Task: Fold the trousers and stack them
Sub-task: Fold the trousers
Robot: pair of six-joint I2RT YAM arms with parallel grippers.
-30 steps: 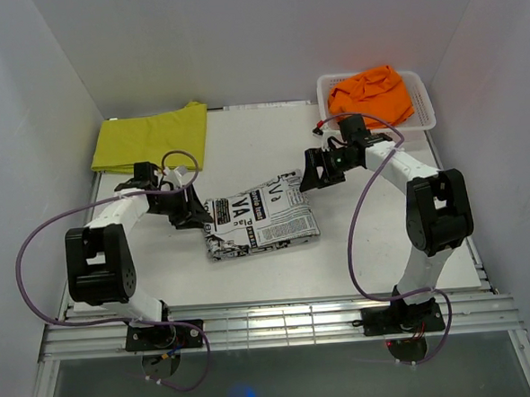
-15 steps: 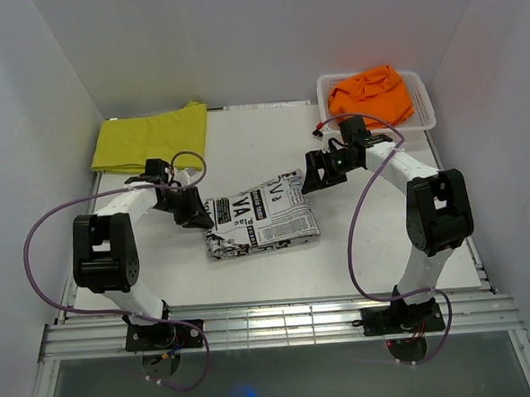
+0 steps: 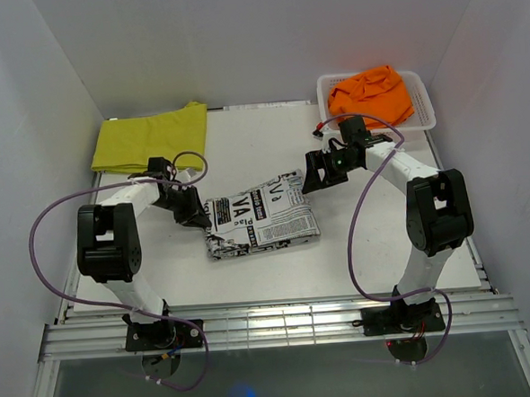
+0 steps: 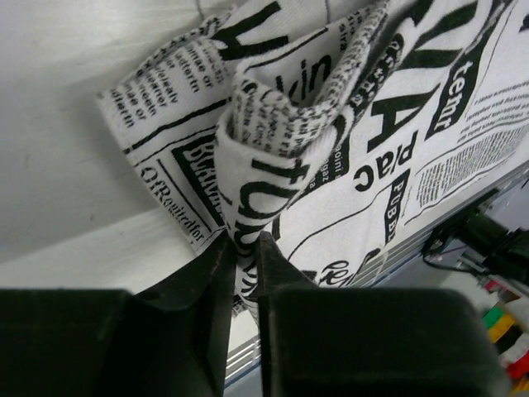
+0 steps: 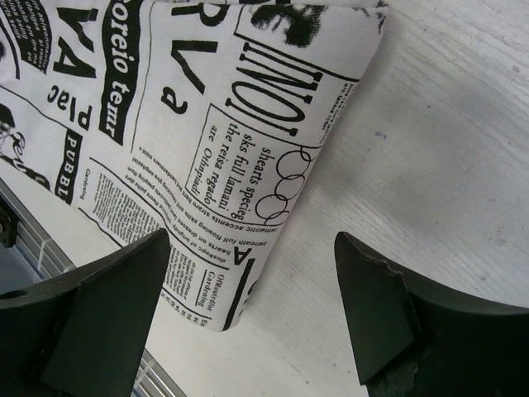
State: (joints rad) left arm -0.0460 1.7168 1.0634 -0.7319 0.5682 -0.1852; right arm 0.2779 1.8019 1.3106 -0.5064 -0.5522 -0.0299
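Left wrist view: I see my left gripper (image 4: 244, 248) nearly closed, pinching a fold at the edge of the newsprint trousers (image 3: 262, 218), which lie folded mid-table (image 3: 385, 254). My right gripper (image 5: 252, 248) gapes wide above their far corner, holding nothing. Yellow trousers (image 3: 149, 138) lie far left; orange trousers (image 3: 371, 93) sit in the basket (image 3: 424, 103).

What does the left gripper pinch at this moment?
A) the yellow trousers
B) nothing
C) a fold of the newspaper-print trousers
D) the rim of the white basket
C: the left wrist view shows the left gripper with its fingers closed on a raised fold of the newspaper-print trousers.
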